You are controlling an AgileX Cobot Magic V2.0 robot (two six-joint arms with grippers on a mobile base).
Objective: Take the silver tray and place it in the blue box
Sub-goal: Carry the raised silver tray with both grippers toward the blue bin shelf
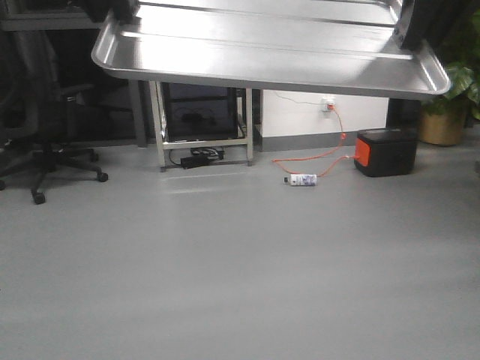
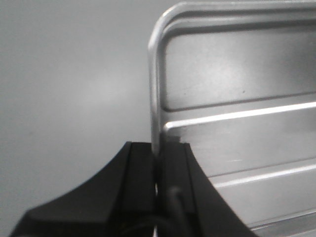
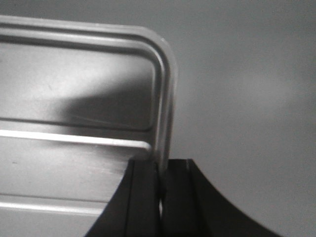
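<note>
The silver tray (image 1: 270, 52) hangs in the air across the top of the front view, level, high above the grey floor. My left gripper (image 2: 158, 150) is shut on the tray's left rim (image 2: 154, 89), one finger inside and one outside. My right gripper (image 3: 160, 165) is shut on the right rim (image 3: 168, 98) the same way. Both wrist views show the tray's ridged base (image 2: 237, 148) with bare floor beyond. In the front view only dark parts of the arms show at the tray's ends. The blue box is out of view.
Below the tray lies open grey floor (image 1: 240, 285). A metal-framed stand (image 1: 202, 124) and an office chair (image 1: 45, 135) stand at the back left. A bottle (image 1: 302, 179), an orange cable (image 1: 322, 154) and a black and orange unit (image 1: 386, 152) sit at the back right, beside a potted plant (image 1: 450, 105).
</note>
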